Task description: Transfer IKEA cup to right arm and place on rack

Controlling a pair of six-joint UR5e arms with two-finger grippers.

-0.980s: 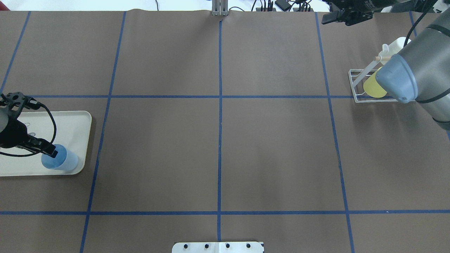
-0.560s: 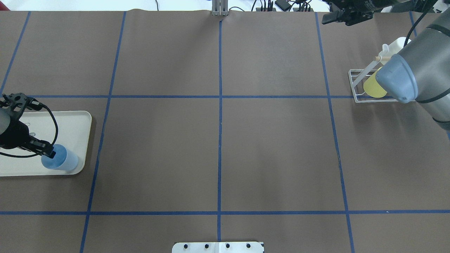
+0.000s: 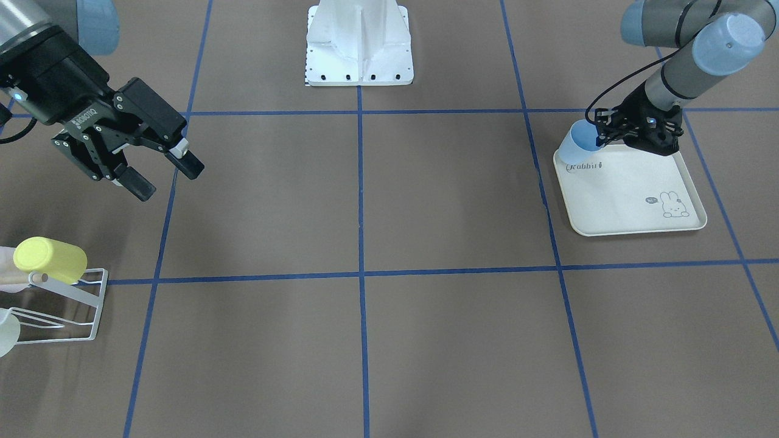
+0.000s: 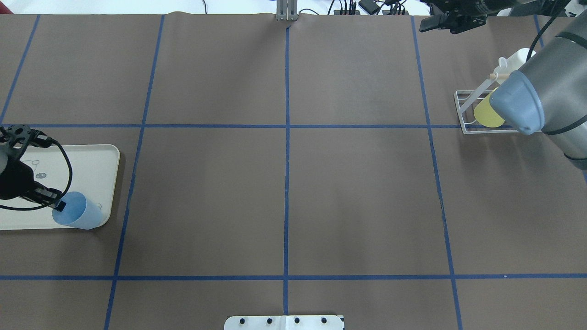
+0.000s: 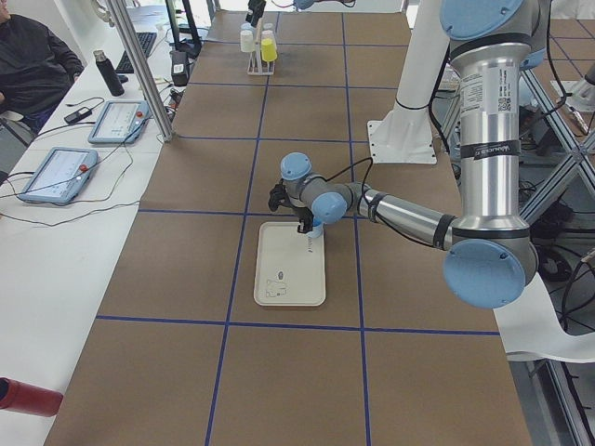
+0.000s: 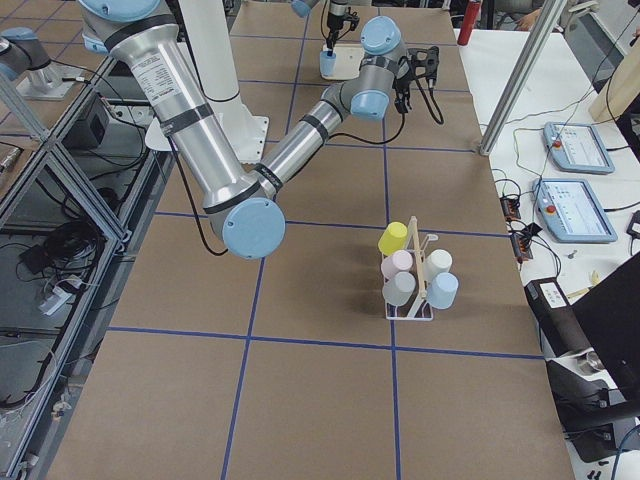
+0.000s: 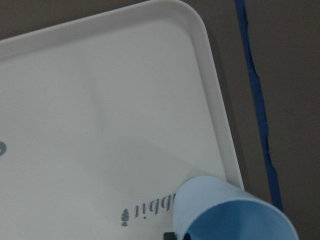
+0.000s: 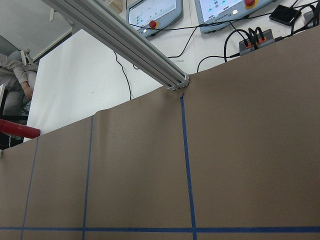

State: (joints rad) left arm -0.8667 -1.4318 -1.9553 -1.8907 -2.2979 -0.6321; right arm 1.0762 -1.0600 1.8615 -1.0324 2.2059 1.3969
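Your left gripper [image 4: 58, 205] pinches the cup [image 4: 81, 216] by its rim at a corner of the tray [image 4: 87, 169], likely leaving its wall free for the right gripper [image 3: 165, 176], spread, far from the tray.

Rabbit tray [image 3: 621, 198], yellow cup [image 3: 50, 260], red bottle [image 5: 28, 396]

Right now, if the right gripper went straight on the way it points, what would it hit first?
Probably the bare table; the right gripper angles down toward it, though depth is unclear.
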